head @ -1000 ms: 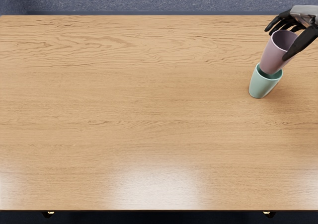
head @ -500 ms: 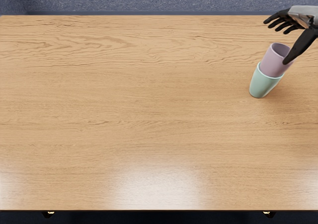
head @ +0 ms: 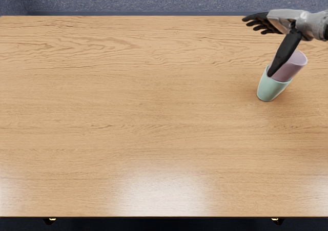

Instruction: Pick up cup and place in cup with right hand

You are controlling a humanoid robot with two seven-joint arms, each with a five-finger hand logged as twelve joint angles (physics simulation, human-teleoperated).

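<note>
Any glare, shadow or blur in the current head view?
Head view: washed-out glare on the table along its near side, brightest mid-frame, fainter at both edges; head view: only faint, soft shading right of the green cup; head view: pink cup and right hand look sharp, no evident blur.

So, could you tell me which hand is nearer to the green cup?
Right. The right hand hovers beyond the green cup, thumb overlapping its rim; the left is out of view.
</note>
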